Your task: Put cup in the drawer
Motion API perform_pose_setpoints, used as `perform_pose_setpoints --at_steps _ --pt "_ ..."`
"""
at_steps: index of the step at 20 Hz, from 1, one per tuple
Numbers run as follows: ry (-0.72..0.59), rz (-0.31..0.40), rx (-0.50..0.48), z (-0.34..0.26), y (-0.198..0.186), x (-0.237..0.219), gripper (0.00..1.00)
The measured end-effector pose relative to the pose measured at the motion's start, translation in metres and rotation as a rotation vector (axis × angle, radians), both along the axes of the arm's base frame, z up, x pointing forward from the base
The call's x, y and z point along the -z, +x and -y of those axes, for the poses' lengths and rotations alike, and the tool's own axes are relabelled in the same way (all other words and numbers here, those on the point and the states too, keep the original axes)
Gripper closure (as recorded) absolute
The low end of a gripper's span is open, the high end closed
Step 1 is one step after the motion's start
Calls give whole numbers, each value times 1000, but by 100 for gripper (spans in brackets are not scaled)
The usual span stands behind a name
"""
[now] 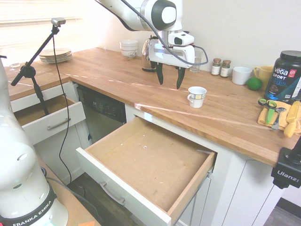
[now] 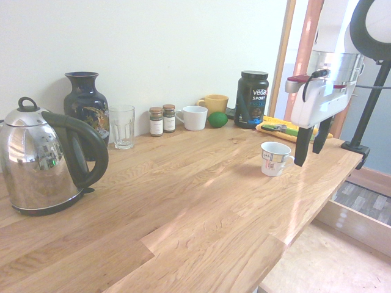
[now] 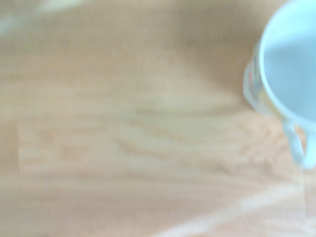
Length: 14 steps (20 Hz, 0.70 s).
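First exterior: my hand (image 1: pixel 170 77) released, empty, pointing down above tabletop (image 1: pixel 117 75); cup (image 1: pixel 196 96) upright just beside, untouched. Drawer (image 1: pixel 141 160) pulled open below, ready. Second exterior: same gap. Wrist: cup at edge, approach offset.

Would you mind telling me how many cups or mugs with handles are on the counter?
3. The patterned teacup stands alone near the counter's front edge; a plain white mug and a yellow mug sit by the wall. Others may be hidden behind the arm.
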<state>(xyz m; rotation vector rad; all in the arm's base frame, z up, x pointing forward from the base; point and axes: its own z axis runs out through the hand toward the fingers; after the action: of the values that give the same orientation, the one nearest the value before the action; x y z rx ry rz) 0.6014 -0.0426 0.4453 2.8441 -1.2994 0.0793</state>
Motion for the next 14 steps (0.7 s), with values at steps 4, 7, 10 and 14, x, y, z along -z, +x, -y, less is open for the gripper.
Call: perform_pose_setpoints --at_steps 4,7,10,14 --pt "0 5 9 5 29 -7 0" --pt "-2 2 17 11 49 -7 0" --pt "-3 -1 32 20 65 -3 0" --pt "-5 -11 46 29 77 6 0"
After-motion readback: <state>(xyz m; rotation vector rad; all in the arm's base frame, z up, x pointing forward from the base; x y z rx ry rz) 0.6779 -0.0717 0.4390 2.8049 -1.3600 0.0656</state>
